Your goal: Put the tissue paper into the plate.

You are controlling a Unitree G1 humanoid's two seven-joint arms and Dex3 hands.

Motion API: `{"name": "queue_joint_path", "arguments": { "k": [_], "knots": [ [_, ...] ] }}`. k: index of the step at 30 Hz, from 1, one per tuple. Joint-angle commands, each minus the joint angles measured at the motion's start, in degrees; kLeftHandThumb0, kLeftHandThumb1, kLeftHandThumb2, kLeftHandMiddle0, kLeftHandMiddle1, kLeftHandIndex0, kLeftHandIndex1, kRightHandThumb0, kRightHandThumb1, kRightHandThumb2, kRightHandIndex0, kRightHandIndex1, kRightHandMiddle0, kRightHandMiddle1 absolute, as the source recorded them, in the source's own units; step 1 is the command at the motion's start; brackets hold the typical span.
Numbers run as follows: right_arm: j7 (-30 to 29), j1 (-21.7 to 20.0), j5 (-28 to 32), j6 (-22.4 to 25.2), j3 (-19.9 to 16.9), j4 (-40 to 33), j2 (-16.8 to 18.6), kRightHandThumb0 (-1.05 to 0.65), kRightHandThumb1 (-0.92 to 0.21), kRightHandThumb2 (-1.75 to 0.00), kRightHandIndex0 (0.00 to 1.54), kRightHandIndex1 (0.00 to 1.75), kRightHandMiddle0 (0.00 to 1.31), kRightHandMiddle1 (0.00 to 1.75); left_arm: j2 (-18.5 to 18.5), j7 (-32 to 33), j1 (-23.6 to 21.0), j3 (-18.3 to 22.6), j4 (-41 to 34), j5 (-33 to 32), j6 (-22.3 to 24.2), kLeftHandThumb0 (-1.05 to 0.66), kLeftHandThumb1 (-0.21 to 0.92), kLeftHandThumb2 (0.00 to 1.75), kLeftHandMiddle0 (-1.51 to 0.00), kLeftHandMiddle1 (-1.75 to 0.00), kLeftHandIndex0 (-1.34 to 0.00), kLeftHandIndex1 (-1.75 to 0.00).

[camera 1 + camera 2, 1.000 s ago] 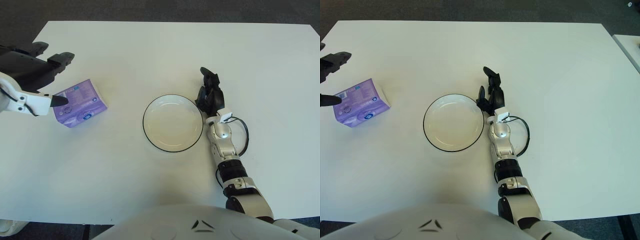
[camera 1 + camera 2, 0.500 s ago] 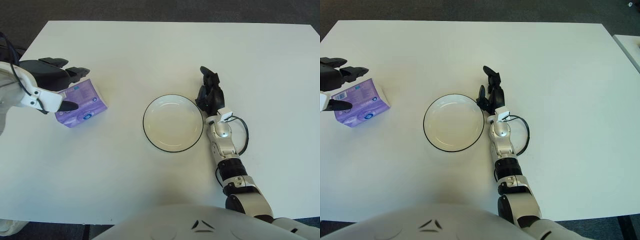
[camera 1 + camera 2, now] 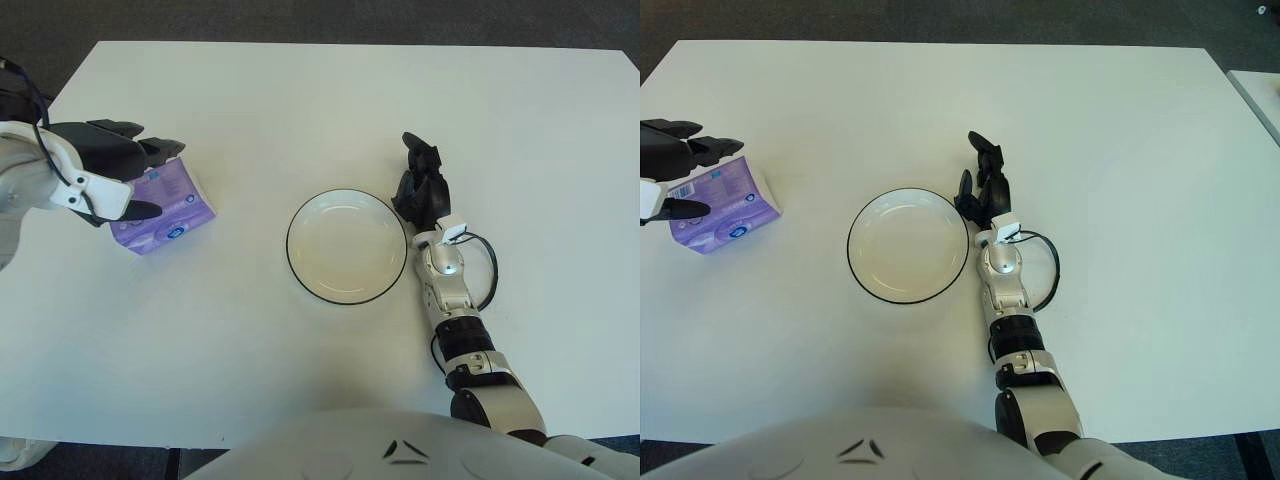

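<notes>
You see the tissue pack (image 3: 163, 209) lying flat, long axis slanting up-right toward the plate (image 3: 346, 246); left robot hand (image 3: 125, 175) open around it, right robot hand (image 3: 420, 188) relaxed beside the plate.

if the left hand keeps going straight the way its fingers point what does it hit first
The left hand points right, over the purple tissue pack it brackets. Beyond that, the plate lies slightly lower; height is unclear.

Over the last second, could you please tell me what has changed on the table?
The left hand has moved in from the left edge over the tissue pack, its fingers now straddling the pack but not yet closed on it. The pack itself, the plate and the right hand beside the plate's right rim have not moved.
</notes>
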Motion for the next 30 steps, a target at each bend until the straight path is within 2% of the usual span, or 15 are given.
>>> {"name": "queue_joint_path", "arguments": {
  "k": [1,7,14,22,30],
  "knots": [
    [-0.4,5.2,0.4,3.2,-0.9,5.4,-0.4,-0.62,-0.92,-0.86,0.22,0.01,0.0,0.63,0.9,-2.0,-1.8,-1.4,-0.2,-0.8,1.5,-1.05,0.92,0.86,0.0,0.0,0.0,0.0],
    [-0.3,5.2,0.5,3.0,-1.0,5.4,-0.5,-0.62,-0.92,-0.86,0.21,0.0,0.0,0.62,0.7,-3.7,-3.5,-3.3,-0.6,-0.2,3.4,-1.05,0.92,0.85,0.0,0.0,0.0,0.0],
    [0.0,5.2,0.8,2.4,-1.2,5.7,-0.8,-0.62,-0.92,-0.85,0.21,0.0,0.0,0.61,-0.1,-2.6,-3.8,-4.6,-0.5,1.1,4.7,-1.05,0.92,0.84,0.0,0.0,0.0,0.0],
    [-0.2,5.1,0.9,2.5,-1.6,5.8,-1.1,-0.63,-0.92,-0.85,0.22,0.01,0.0,0.62,-1.7,0.2,-2.7,-4.3,-1.2,3.5,7.0,-1.05,0.92,0.83,0.0,0.0,0.0,0.0],
    [0.0,5.0,1.1,2.5,-1.9,5.9,-1.3,-0.64,-0.92,-0.85,0.23,0.01,0.0,0.65,-2.1,1.2,-2.2,-4.5,-1.2,3.9,7.4,-1.05,0.92,0.8,0.0,0.0,0.0,0.0]
  ]
}}
